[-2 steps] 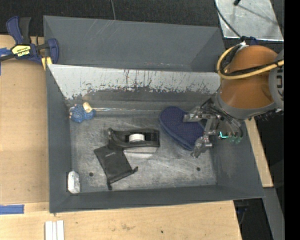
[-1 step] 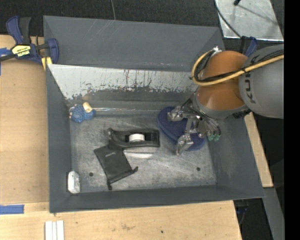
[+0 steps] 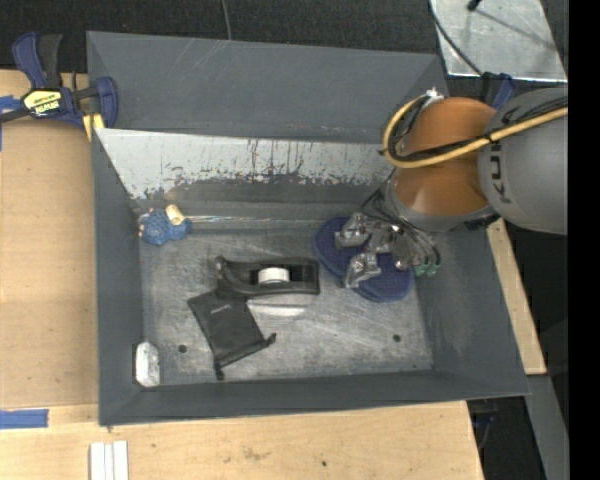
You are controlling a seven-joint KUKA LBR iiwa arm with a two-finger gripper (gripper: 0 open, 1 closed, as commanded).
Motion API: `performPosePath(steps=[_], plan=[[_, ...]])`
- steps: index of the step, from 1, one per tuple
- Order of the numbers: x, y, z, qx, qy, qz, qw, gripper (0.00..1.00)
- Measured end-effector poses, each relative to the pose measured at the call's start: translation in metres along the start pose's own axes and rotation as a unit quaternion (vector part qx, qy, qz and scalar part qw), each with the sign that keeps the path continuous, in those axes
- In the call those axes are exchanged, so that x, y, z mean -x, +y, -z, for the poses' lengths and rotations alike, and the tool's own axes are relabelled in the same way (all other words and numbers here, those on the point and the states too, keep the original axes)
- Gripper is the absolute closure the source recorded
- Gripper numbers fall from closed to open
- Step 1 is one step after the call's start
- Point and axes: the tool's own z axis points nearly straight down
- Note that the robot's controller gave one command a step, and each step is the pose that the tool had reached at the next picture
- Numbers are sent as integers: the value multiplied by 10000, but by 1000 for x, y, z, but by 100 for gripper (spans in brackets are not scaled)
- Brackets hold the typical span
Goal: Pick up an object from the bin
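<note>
Gripper (image 3: 372, 253) hanging over dark blue rounded object (image 3: 330, 248), right side of grey bin (image 3: 280, 88); grip state unclear; needing centring before lifting

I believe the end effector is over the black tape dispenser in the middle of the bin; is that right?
Not quite. In the camera view the end effector is over the dark blue rounded thing on the right side of the bin. The black tape dispenser does lie in the middle, apart from it.
</note>
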Motion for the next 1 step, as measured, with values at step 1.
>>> performPosePath(steps=[1], plan=[[6, -33, 180, 40, 123, 1473, 9890, 100]])
